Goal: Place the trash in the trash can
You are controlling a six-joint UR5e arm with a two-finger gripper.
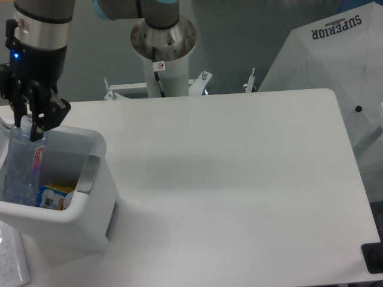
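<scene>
Holding the water bottle (23, 161) by its neck, my gripper (27, 122) is clamped shut above the trash can (90, 218). I judge the job nearly done: the bottle's body sits inside the can's left corner; only release remains. Right of the can, the table (239, 179) offers room.

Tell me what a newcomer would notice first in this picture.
At the far left, the gripper holds a clear bottle by its top, the jaws closed on it, its lower part down inside the white bin at the table's left edge. A yellow and blue packet lies in the bin. At the right stands a white umbrella printed SUPERIOR.
</scene>
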